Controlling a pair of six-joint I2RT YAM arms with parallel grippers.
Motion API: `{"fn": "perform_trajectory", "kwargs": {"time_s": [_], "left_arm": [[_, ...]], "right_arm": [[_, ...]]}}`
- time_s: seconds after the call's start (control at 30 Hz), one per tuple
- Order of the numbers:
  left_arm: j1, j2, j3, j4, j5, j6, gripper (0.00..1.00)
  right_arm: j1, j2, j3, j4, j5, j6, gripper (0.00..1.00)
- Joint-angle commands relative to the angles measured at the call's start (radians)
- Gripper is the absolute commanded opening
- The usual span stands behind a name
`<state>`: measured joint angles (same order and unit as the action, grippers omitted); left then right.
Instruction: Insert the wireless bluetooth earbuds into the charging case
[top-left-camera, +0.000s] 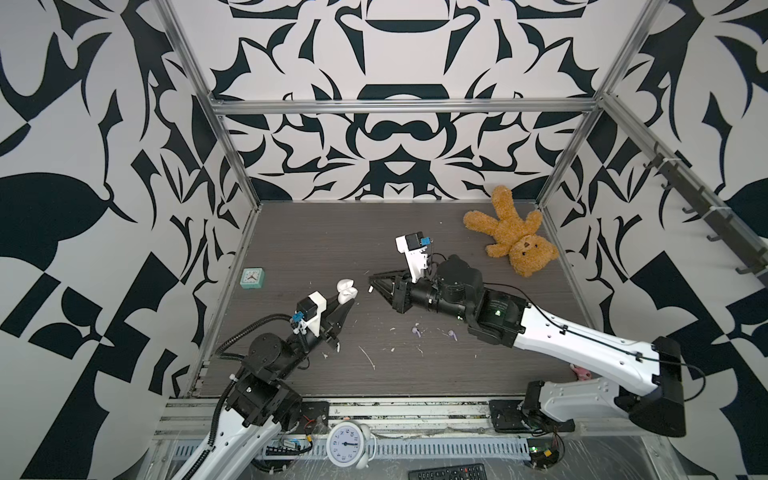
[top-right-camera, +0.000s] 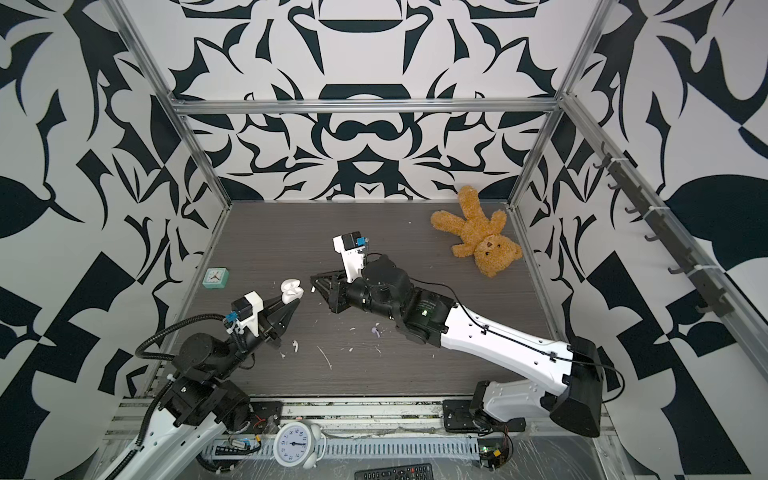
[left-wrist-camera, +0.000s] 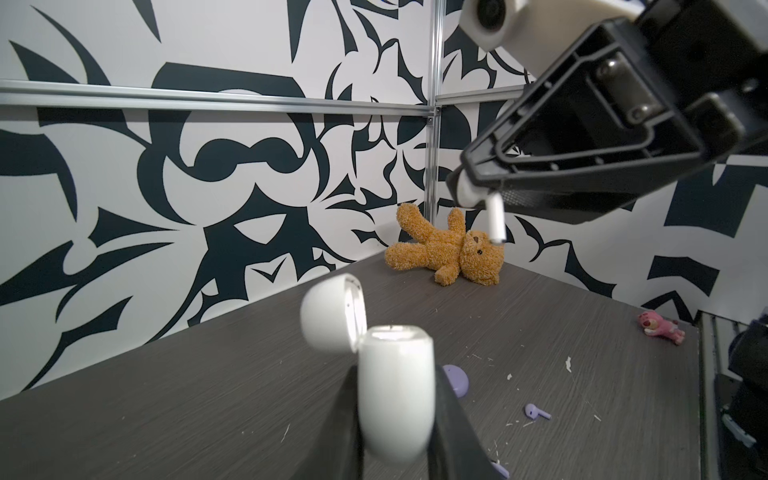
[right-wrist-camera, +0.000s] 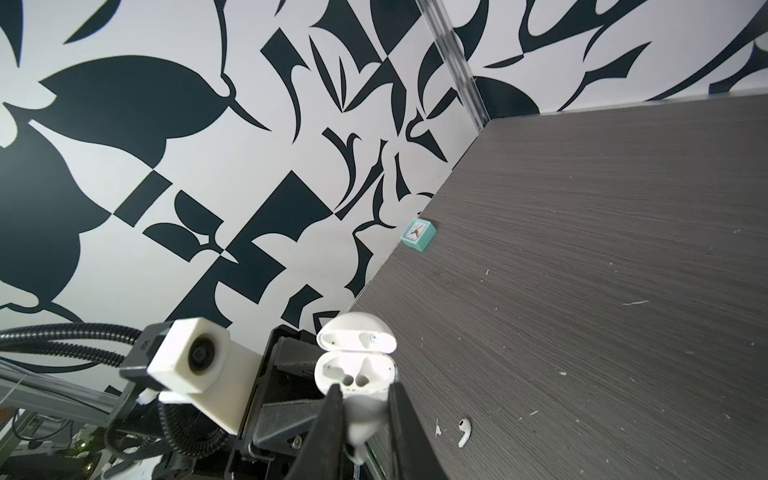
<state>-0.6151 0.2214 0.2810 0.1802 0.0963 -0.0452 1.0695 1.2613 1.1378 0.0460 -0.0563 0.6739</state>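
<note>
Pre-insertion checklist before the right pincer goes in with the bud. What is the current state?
1. Lid open: ok. The white case is hinged back and both sockets look empty.
2. Case held: ok. The left pincer is shut on it, with the opening facing the right pincer.
3. Bud gripped: ok. The right pincer is shut on a white earbud, stem sticking out.
4. Stem lined up with a socket: cannot tell. The bud is apart from the case.
5. Gap between bud and case: ok. Nothing lies between them.
6. All buds accounted for: not ok. A second white earbud and two purple earbuds lie on the table.
</note>
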Motion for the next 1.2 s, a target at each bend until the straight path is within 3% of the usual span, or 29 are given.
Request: {"fn": "perform_trajectory", "kwargs": {"time_s": [0.0, 0.4, 0.77, 0.97, 1.07, 1.17], "left_arm": [[0.002, 0.010, 0.031, 0.073, -0.032, -0.144, 0.00], [-0.012, 0.162, -0.111, 0.424, -0.057, -0.240, 0.00], [-0.204, 0.261, -0.198, 0.686, -0.176, -0.007, 0.00], [-0.341, 0.467, -0.262, 1.004, -0.244, 0.192, 0.00], [-0.347, 0.616, -0.284, 1.215, -0.252, 0.220, 0.00], [-0.347, 0.678, -0.266, 1.246, -0.229, 0.233, 0.00]], "right_arm": [[0.004, -0.031, 0.022, 0.040, 0.021, -0.038, 0.21], [0.004, -0.021, 0.065, 0.008, 0.012, -0.076, 0.21], [0.004, -0.001, 0.094, -0.023, 0.022, -0.109, 0.19], [0.004, -0.007, 0.110, -0.052, 0.023, -0.124, 0.19], [0.004, -0.019, 0.099, -0.060, 0.033, -0.132, 0.19], [0.004, -0.035, 0.080, -0.064, 0.042, -0.136, 0.19]]}}
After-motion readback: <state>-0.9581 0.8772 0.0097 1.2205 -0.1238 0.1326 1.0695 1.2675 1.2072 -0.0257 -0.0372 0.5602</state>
